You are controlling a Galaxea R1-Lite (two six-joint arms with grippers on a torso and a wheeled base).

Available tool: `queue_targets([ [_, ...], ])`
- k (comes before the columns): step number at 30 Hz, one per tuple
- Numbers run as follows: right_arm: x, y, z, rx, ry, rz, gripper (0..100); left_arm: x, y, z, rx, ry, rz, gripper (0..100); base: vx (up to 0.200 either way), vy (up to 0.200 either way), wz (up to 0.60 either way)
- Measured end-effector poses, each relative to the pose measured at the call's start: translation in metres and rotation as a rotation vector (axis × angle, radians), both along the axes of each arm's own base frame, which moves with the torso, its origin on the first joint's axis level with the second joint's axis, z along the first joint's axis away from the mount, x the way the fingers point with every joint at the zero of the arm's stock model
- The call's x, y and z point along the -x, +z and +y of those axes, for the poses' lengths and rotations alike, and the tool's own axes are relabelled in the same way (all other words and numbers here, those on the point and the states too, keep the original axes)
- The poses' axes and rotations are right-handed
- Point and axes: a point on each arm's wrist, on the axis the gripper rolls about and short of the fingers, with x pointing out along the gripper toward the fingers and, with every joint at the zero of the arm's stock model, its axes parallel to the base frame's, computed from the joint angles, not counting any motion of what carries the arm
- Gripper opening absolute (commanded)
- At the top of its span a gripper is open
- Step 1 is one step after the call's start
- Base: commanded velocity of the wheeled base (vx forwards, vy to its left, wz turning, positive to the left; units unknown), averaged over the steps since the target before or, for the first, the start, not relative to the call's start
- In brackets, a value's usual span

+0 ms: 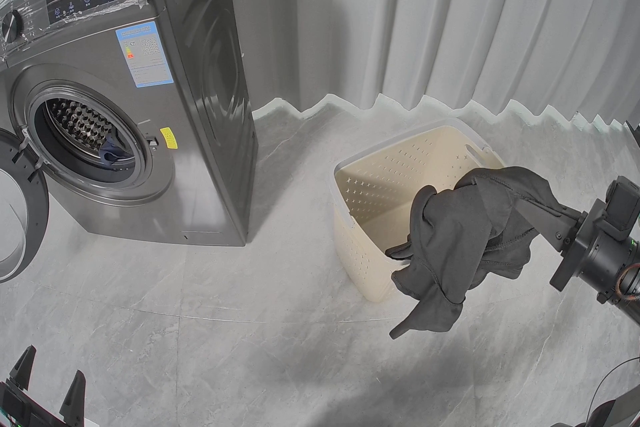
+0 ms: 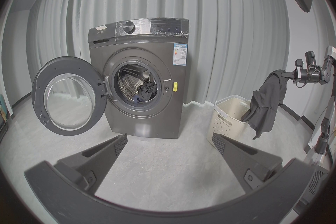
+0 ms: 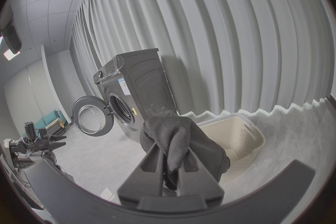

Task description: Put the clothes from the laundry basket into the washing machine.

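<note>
One dark grey garment [image 1: 467, 241] is up in the air, folks, pinched in the right gripper [image 3: 172, 153], its two fingers pressed together on a bunched fold; the cloth hangs in a long drape over the near right corner of the cream laundry basket [image 1: 393, 181], its lowest tail dangling below the rim on the near side; on the far left stands the washing machine [image 1: 200, 81], door [image 1: 20, 215] swung wide to the left, drum mouth [image 1: 83, 128] open with a dark bundle of clothes [image 1: 113, 151] already lying inside; the left gripper [image 1: 48, 378] sits low at the near left, fingers spread, holding nothing. Now comes the carry, I'd say: this piece has to go leftward across the floor [image 1: 267, 288] to that drum; best to lift high enough that the tail clears the basket rim and doesn't drag; then come down to the height of the mouth and push the bunched end well past the seal before letting go, since a drape this long looks likely to spill back over the lip; give the open door a wide berth on the way in.
</note>
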Motion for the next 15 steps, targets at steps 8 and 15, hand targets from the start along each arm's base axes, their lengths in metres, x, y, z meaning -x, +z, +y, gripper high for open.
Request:
queue_targets([
  [8, -0.0007, 0.0007, 0.0005, -0.001, 0.001, -0.001, 0, 0.0, -0.0001, 0.0, 0.0, 0.001, 0.001, 100, 0.0, 0.2, 0.0],
  [15, -0.0017, 0.0015, 0.0013, -0.007, 0.003, 0.0, 0, 0.0, 0.0, 0.0, 0.0, 0.002, 0.0, 100, 0.0, 0.2, 0.0],
])
